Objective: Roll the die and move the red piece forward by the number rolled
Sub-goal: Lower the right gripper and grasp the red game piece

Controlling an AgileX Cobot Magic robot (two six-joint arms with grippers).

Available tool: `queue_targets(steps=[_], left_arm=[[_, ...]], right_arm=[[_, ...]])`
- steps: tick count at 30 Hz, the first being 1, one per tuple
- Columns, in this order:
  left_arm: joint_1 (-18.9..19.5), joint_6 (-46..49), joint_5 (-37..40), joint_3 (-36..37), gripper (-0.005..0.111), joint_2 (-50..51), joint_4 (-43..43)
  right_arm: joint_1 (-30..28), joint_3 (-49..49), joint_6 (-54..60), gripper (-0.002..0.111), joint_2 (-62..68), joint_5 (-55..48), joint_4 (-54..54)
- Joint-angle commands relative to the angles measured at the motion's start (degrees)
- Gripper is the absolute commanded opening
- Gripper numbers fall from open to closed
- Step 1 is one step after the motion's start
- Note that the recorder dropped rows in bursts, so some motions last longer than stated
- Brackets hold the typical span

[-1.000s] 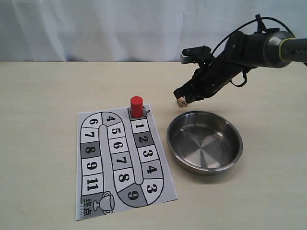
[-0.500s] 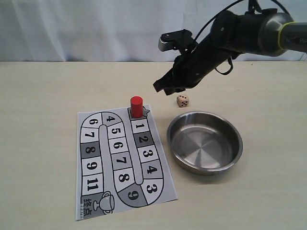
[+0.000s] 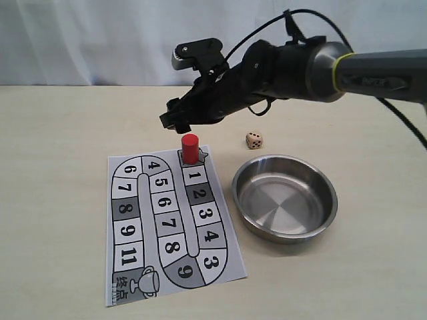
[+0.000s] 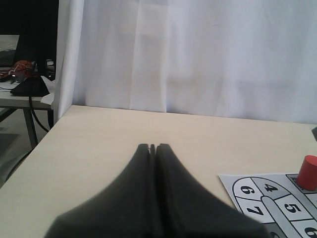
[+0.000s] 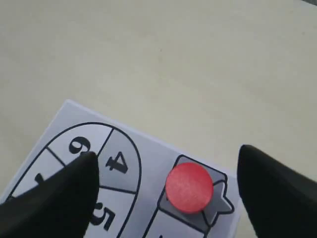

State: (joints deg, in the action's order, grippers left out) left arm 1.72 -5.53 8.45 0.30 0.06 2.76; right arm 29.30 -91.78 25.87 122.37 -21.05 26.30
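Note:
The red piece stands upright on the grey star square at the head of the printed board, just above square 1. It shows from above as the red piece and from the side as the red piece. My right gripper hangs open a little above it; the right gripper has its two dark fingers either side of the piece, apart from it. The die lies on the table beyond the steel bowl. My left gripper is shut and holds nothing, off to the board's left.
An empty steel bowl sits right of the board. The board's numbered track runs down to a trophy square near the front edge. A white curtain backs the table.
My right arm has swung left from the die, which lies on the table, and now hangs over the red piece. The die and piece have stayed put since.

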Motion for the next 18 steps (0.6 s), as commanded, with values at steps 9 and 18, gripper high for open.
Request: queue_targets(steps=[9,18], left_arm=[[-0.4,-0.2,-0.2,-0.3,0.0,-0.1,-0.2],[-0.4,-0.2,-0.2,-0.3,0.0,-0.1,-0.2]], right_arm=[[0.2,-0.1,0.0,0.073,7.0,9.2,0.0],[0.2,-0.1,0.5,0.048,9.3,9.2,0.0]])
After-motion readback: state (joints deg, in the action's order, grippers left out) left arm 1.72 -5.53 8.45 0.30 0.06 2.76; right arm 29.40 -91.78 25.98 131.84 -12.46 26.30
